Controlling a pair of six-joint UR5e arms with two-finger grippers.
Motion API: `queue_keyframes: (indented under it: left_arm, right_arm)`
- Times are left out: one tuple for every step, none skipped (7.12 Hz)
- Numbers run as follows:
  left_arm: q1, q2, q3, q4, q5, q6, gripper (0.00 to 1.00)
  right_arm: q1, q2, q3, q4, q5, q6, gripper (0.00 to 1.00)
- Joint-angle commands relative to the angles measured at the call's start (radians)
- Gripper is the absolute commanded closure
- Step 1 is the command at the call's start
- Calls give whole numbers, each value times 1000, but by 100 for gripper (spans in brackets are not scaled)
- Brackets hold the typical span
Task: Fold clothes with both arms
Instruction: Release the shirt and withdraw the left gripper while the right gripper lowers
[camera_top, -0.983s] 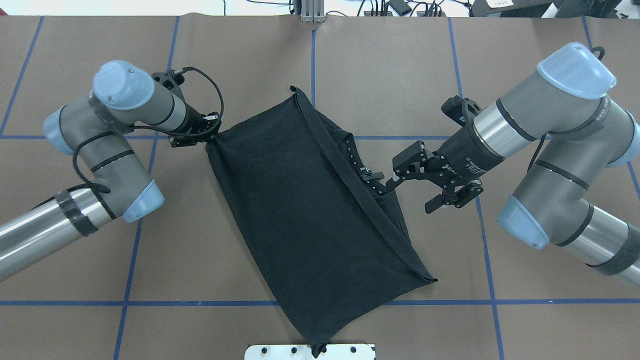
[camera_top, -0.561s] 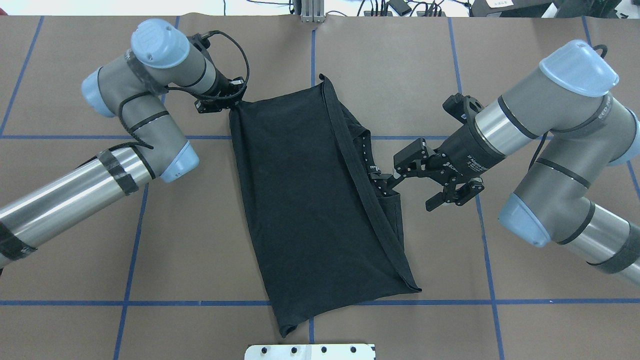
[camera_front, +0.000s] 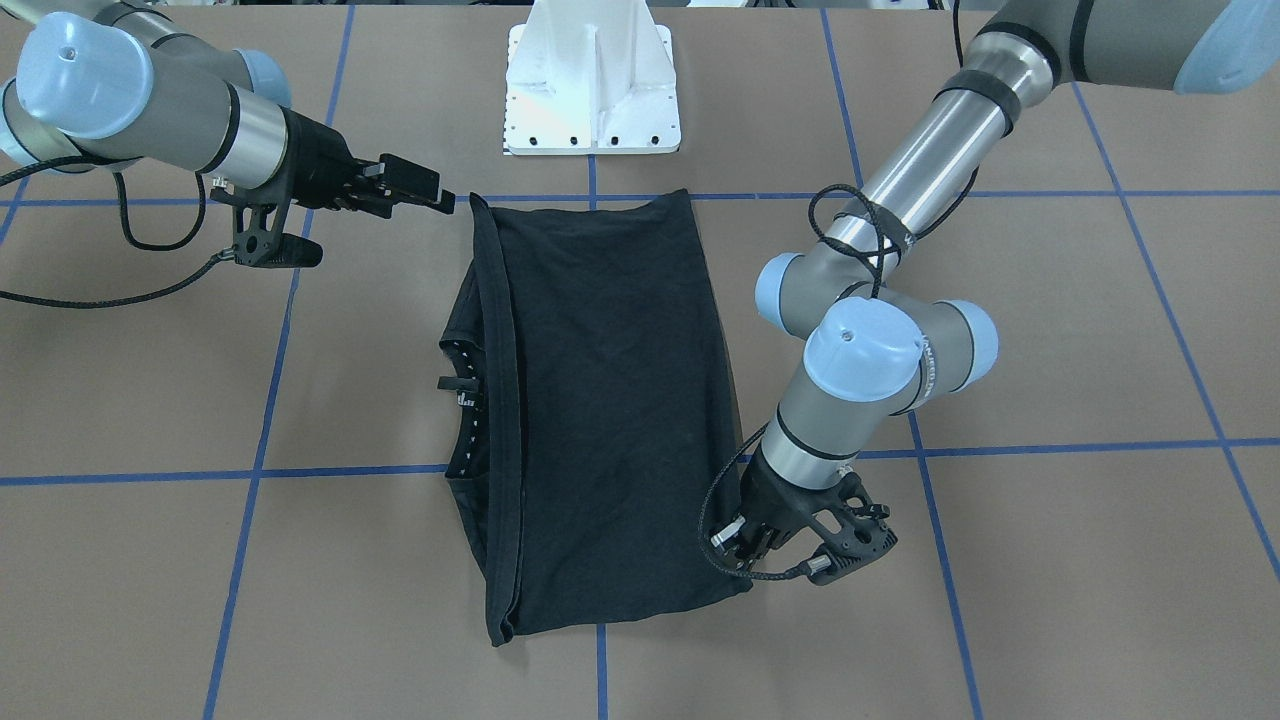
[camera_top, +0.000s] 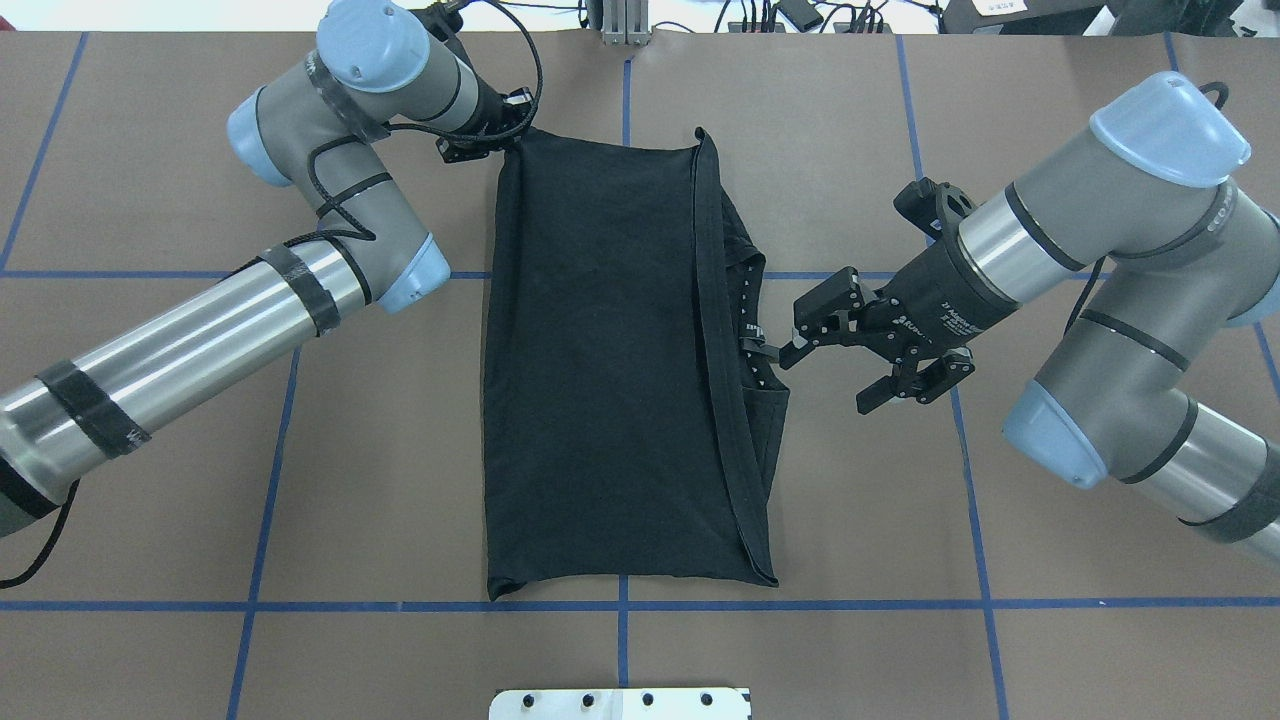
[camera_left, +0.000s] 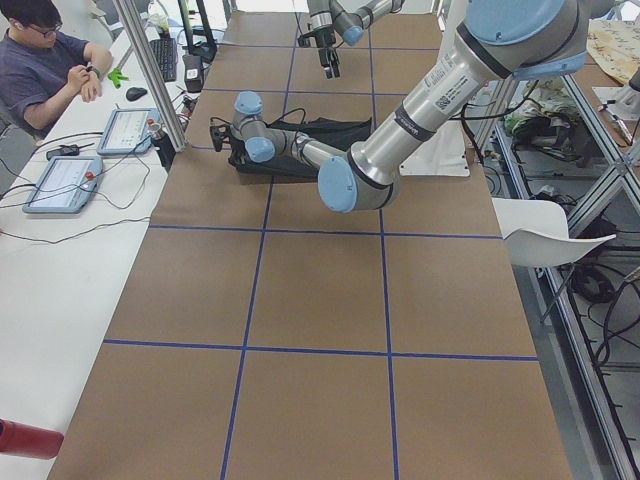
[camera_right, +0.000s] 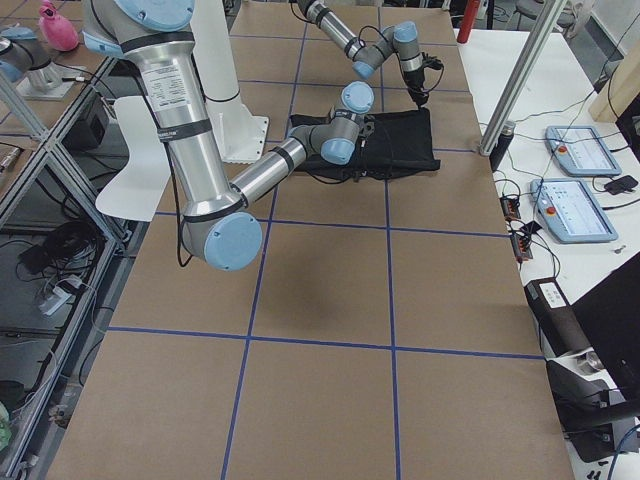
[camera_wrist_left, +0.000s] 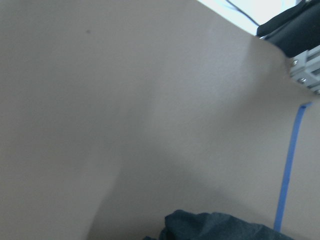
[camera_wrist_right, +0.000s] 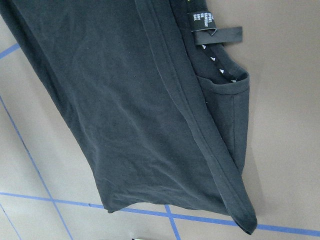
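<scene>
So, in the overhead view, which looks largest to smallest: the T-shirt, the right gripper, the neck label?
1. the T-shirt, clearly largest
2. the right gripper, possibly nearer the camera
3. the neck label, smallest

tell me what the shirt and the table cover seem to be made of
The shirt: soft matte black knit, probably cotton jersey; it lies limp with stitched hems and faint creases. The table cover: matte brown sheet, likely paper or thin card; flat, no sheen, blue tape lines on it.

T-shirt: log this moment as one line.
T-shirt: folded lengthwise, flat on table | left gripper: pinching far corner | right gripper: open, beside collar
</scene>
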Motion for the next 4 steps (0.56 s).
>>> queue_keyframes:
  left_arm:
    - [-2, -17, 37, -35, 32, 1, 100]
    - [-4, -16, 37, -34, 33, 1, 100]
    - [-8, -17, 37, -34, 33, 1, 100]
    - [-16, -16, 37, -34, 31, 1, 100]
  right_arm:
    - [0, -4, 2, 0, -3, 0, 0]
    - [0, -4, 1, 0, -3, 0, 0]
    - [-3, -2, 1, 0, -12, 0, 0]
    - [-15, -2, -1, 0, -32, 0, 0]
